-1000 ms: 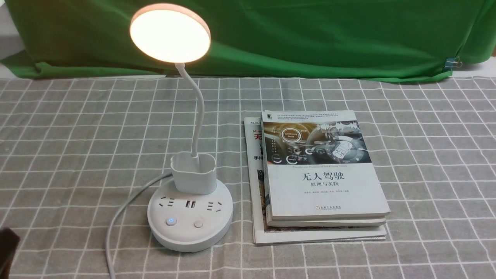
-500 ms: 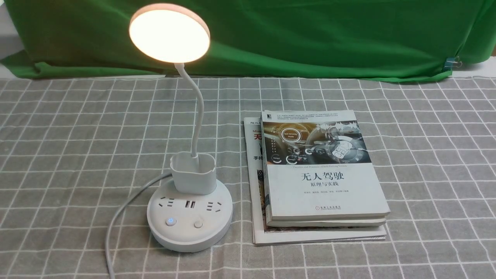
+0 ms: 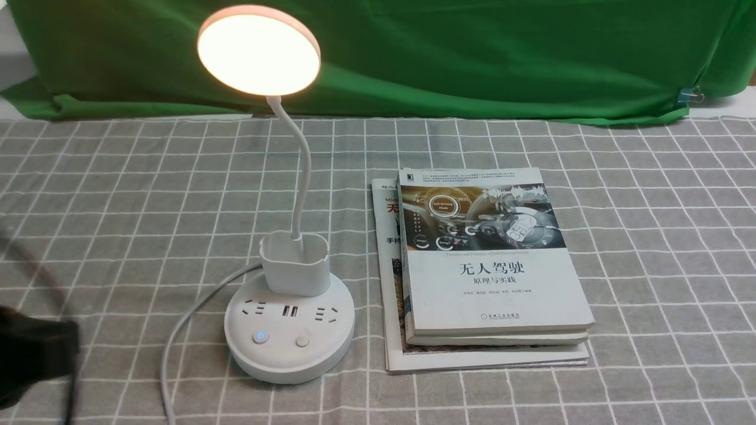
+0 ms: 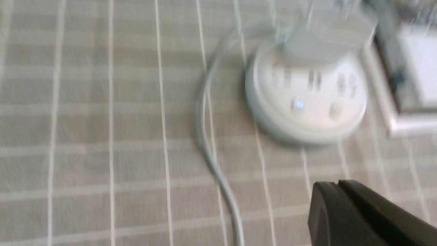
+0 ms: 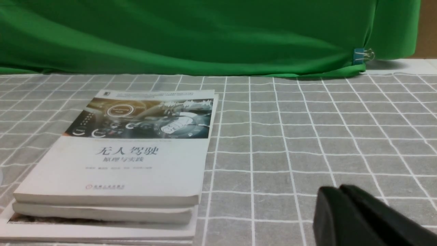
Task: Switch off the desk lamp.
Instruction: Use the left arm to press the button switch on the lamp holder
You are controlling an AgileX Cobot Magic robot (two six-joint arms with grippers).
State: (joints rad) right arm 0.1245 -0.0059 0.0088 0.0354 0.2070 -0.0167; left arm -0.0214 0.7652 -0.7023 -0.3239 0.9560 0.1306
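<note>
1. Hovering at the frame's lower left, the left arm (image 3: 35, 354) is blurred; its jaws look pressed together.
2. Centre-left, the desk lamp (image 3: 289, 330) glows on the desk (image 3: 118, 206); press a base button (image 3: 303, 341) straight down, avoiding the cord (image 3: 168, 366).
3. Right of it lie books (image 3: 490, 265); the right arm (image 5: 339, 196) has its jaws together.

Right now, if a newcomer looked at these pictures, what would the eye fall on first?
The glowing disc head of the desk lamp, high at the left against the green cloth, draws the eye first. Next comes the stack of books lying just right of the lamp's round base, where one button shows a blue light.
</note>
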